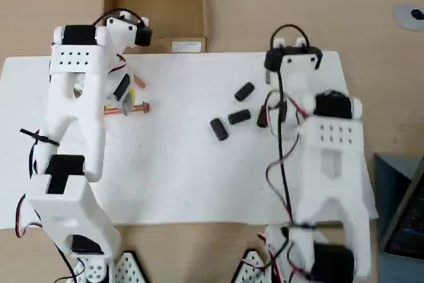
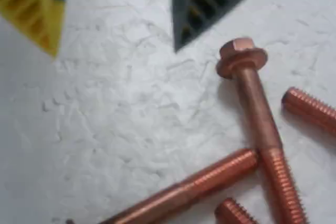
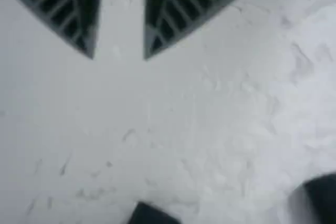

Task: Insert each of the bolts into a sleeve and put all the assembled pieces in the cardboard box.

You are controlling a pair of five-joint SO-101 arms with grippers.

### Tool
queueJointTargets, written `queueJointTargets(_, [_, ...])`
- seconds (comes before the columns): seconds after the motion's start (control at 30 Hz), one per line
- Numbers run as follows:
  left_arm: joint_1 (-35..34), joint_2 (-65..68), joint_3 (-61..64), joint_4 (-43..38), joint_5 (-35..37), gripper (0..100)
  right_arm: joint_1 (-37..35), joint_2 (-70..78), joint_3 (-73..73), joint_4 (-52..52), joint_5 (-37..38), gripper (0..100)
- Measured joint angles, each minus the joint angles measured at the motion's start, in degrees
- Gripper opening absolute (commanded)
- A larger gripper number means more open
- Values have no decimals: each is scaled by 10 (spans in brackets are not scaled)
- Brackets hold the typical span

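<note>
Copper flanged hex bolt (image 2: 257,119) lies flat on the bench (image 2: 121,145), head toward the left end effector (image 2: 114,52), spread empty like the right end effector (image 3: 118,57).

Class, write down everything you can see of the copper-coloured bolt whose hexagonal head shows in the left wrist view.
The bolt looks like copper-coloured metal. It has a hexagonal head with a round flange, a smooth shank and a threaded end that runs past the picture's edge. It lies flat on the white surface, clear of the open left gripper. A second bolt meets its shank at an angle and seems to touch it.
</note>
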Motion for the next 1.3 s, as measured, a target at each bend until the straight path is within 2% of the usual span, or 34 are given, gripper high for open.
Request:
queueJointTargets(0.33, [8, 1, 0, 0, 0, 157, 0, 199, -126, 0, -74, 88])
queueJointTargets(0.67, [8, 1, 0, 1, 0, 157, 0, 315, -234, 0, -89, 91])
queueJointTargets(0.87, [11, 1, 0, 1, 0, 157, 0, 386, -321, 41, -104, 91])
queueJointTargets(1.3, [33, 1, 0, 1, 0, 157, -1, 585, -607, 168, -148, 106])
